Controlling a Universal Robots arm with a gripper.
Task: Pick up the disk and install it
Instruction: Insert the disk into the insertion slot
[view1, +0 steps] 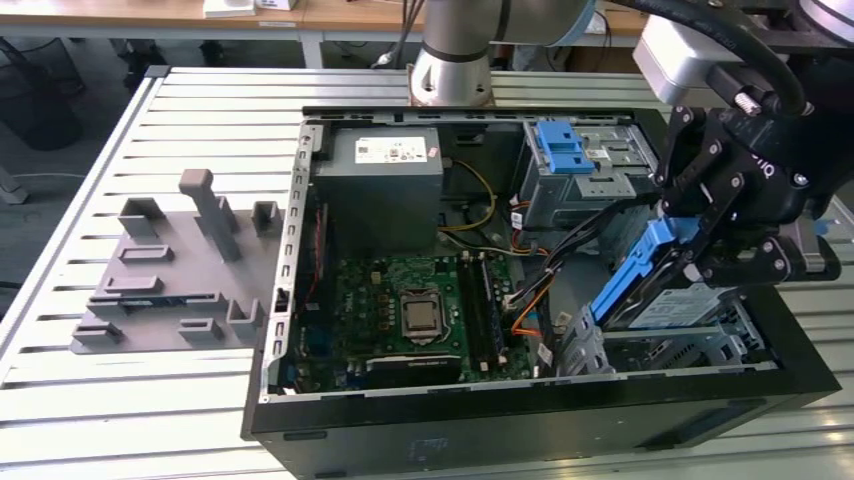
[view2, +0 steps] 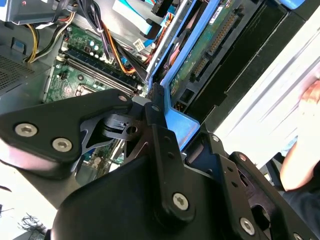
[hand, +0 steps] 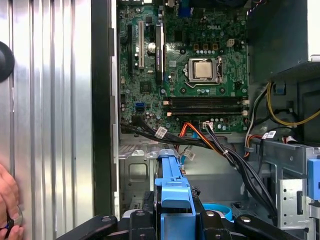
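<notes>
Clamped jaws grip the disk (view1: 674, 305) along its blue-railed edge, holding it tilted, apparently angled to suit the drive cage (view1: 727, 345) just beneath them.

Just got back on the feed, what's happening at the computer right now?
The arm's hand is clamped on the disk at its blue side rail. It holds the disk tilted over the metal drive cage, at the exterior view's right of the open computer case. The disk's lower end looks to be at the cage's opening, but the disk is not yet seated flat inside.
</notes>
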